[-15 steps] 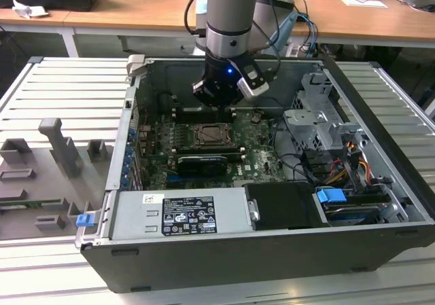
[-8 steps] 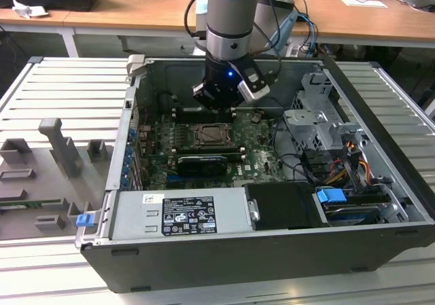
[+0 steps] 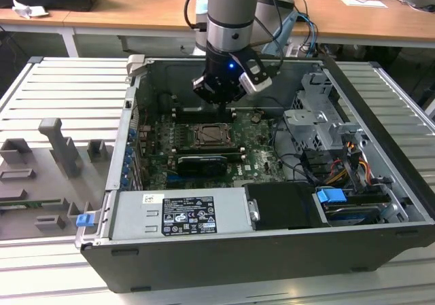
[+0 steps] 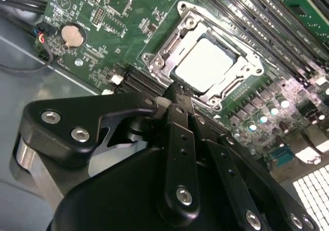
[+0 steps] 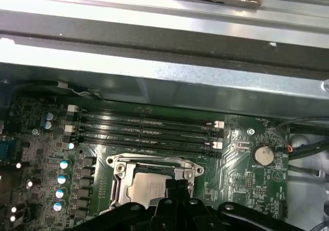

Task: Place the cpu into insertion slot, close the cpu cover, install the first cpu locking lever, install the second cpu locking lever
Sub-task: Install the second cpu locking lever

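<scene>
Silvery-beige metal marks the cpu (image 4: 204, 65), which lies flat in the slot (image 4: 237, 50) on the green board (image 4: 97, 15). The cover (image 4: 169, 48), a thin grey frame, lies down around the chip and leaves its top showing through the cut-out in both wrist views. In the first wrist view the cpu (image 5: 145, 187) sits just beside the black fingers, with the cover (image 5: 154, 163) framing it and four long memory slots (image 5: 146, 130) running alongside, between the socket and the case wall. A round coin cell (image 5: 263, 154) sits near the far end of those slots.

In the exterior view the gripper (image 3: 222, 100) hangs inside the open case (image 3: 380, 183), just above the socket (image 3: 214, 136) near the middle of the board. Its fingers (image 4: 177, 105) are drawn together into a narrow point with nothing between them, the tips close over the socket's edge; whether they touch the cover cannot be told.

A black graphics card (image 3: 201, 163) lies beside the socket toward the case's front, and a grey power supply (image 3: 180, 215) fills the front corner at the exterior view's left.
</scene>
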Robot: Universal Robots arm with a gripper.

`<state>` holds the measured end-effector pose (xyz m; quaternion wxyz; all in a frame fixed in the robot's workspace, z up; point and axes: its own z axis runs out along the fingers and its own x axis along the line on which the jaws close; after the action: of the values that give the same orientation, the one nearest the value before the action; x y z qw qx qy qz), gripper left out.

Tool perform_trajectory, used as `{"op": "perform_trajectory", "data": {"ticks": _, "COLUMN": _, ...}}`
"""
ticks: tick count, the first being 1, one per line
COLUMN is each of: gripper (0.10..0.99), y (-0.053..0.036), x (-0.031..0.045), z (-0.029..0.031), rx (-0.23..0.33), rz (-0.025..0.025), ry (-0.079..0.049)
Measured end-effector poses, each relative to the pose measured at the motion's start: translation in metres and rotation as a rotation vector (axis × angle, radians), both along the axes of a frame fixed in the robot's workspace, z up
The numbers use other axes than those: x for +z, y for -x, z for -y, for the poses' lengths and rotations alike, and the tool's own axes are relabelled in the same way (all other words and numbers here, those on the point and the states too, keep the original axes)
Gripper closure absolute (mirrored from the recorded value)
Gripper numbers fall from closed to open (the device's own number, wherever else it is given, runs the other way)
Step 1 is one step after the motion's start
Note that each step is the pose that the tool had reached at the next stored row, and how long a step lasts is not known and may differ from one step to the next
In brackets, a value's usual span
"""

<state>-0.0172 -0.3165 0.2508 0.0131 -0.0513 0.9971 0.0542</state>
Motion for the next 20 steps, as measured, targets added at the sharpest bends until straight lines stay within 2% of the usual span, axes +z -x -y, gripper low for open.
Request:
{"op": "perform_trajectory", "data": {"ticks": 6, "gripper": 0.98, "y": 0.0, "x": 0.0001, "z": 0.007, "rx": 0.0, "rz": -0.0001, "ry": 0.0}}
{"op": "perform_trajectory", "data": {"ticks": 10, "gripper": 0.98, "y": 0.0, "x": 0.0001, "z": 0.0163, "rx": 0.0, "rz": -0.0002, "ry": 0.0}}
{"op": "perform_trajectory", "data": {"ticks": 12, "gripper": 0.98, "y": -0.0002, "x": -0.0005, "z": 0.0214, "rx": 0.0, "rz": -0.0038, "ry": 0.0}}
{"op": "perform_trajectory", "data": {"ticks": 14, "gripper": 0.98, "y": -0.0004, "x": -0.0019, "z": 0.0249, "rx": 0.0, "rz": -0.01, "ry": 0.0}}
{"op": "perform_trajectory", "data": {"ticks": 17, "gripper": 0.98, "y": -0.0005, "x": -0.005, "z": 0.0323, "rx": 0.0, "rz": -0.0108, "ry": -0.004}}
{"op": "perform_trajectory", "data": {"ticks": 20, "gripper": 0.98, "y": -0.0004, "x": -0.006, "z": 0.0346, "rx": 0.0, "rz": -0.0108, "ry": -0.004}}
